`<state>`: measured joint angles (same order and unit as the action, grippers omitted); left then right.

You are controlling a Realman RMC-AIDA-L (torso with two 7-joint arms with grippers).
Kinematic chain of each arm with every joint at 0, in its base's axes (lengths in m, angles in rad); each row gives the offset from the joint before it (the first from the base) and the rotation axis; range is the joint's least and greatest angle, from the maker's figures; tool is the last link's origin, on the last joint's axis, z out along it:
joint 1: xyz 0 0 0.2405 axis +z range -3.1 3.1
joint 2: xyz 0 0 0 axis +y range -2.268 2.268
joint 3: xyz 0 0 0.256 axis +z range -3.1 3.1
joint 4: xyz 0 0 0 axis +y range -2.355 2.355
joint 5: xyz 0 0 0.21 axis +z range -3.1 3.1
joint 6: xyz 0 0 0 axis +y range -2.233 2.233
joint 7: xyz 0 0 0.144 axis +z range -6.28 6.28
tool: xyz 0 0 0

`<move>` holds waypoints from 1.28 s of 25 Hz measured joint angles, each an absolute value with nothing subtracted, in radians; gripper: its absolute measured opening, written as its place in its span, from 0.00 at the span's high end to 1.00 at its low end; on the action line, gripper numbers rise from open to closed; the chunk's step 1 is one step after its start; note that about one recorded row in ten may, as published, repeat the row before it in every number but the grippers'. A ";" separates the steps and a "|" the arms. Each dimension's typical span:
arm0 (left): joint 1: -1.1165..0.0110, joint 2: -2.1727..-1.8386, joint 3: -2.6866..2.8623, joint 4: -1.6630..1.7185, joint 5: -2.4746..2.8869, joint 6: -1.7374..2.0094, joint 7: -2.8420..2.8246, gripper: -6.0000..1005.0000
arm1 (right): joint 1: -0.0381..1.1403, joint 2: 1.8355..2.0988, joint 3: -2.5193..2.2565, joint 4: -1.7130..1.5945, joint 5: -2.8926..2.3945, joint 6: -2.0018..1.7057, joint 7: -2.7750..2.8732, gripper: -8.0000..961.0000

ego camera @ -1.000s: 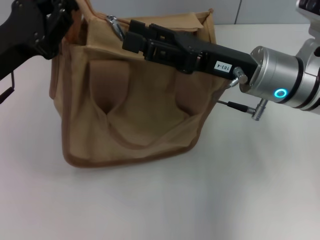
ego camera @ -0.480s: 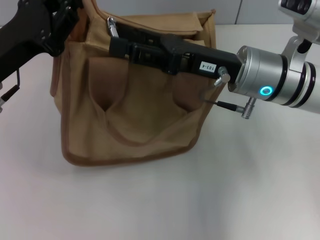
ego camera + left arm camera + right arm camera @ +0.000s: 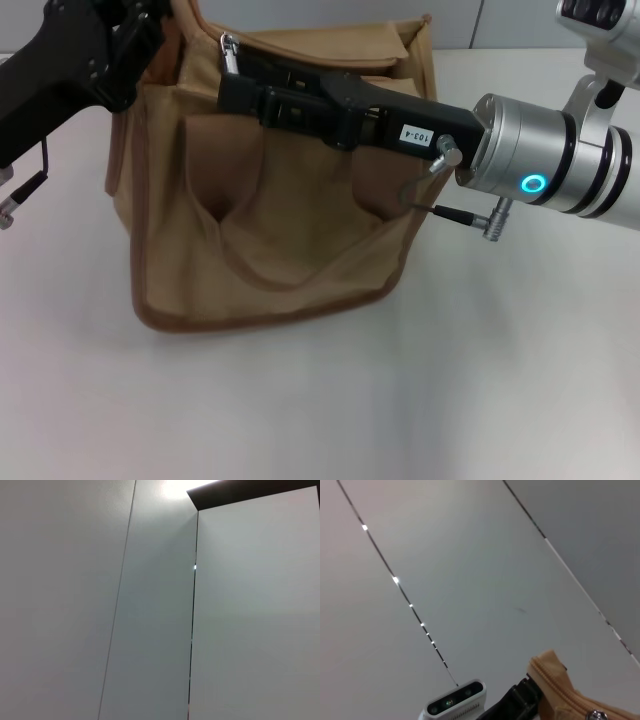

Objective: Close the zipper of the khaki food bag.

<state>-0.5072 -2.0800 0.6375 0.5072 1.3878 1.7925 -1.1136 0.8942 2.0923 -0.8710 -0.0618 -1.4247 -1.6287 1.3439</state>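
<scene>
The khaki food bag [image 3: 270, 220] stands upright on the white table, handle loop facing me. My left gripper [image 3: 135, 45] is at the bag's top left corner and holds that end up. My right gripper [image 3: 235, 90] reaches from the right along the bag's top. Its tip is beside the silver pull tab [image 3: 229, 50], which sticks up near the bag's left end. The arm hides most of the zipper in the head view. In the right wrist view, the bag's end [image 3: 570, 700] shows with zipper teeth [image 3: 554, 682] along it. The left wrist view shows only wall panels.
The white table [image 3: 480, 380] stretches in front of and to the right of the bag. Cable plugs stick out of my right wrist [image 3: 495, 222] close to the bag's right side. A loose cable hangs from my left arm [image 3: 25, 190].
My right gripper has slid left along the bag's top to the pull tab. My left arm has shifted slightly right, and the bag's left side has moved right with it.
</scene>
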 joint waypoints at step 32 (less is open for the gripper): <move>-0.525 -2.080 0.648 0.481 1.377 1.807 -1.078 0.94 | 0.906 2.092 -0.864 -0.068 -1.420 -1.567 1.358 0.81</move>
<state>-0.5249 -2.0800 0.6482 0.4808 1.3775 1.8073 -1.0777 0.9061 2.0923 -0.8643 -0.0680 -1.4201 -1.5670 1.3579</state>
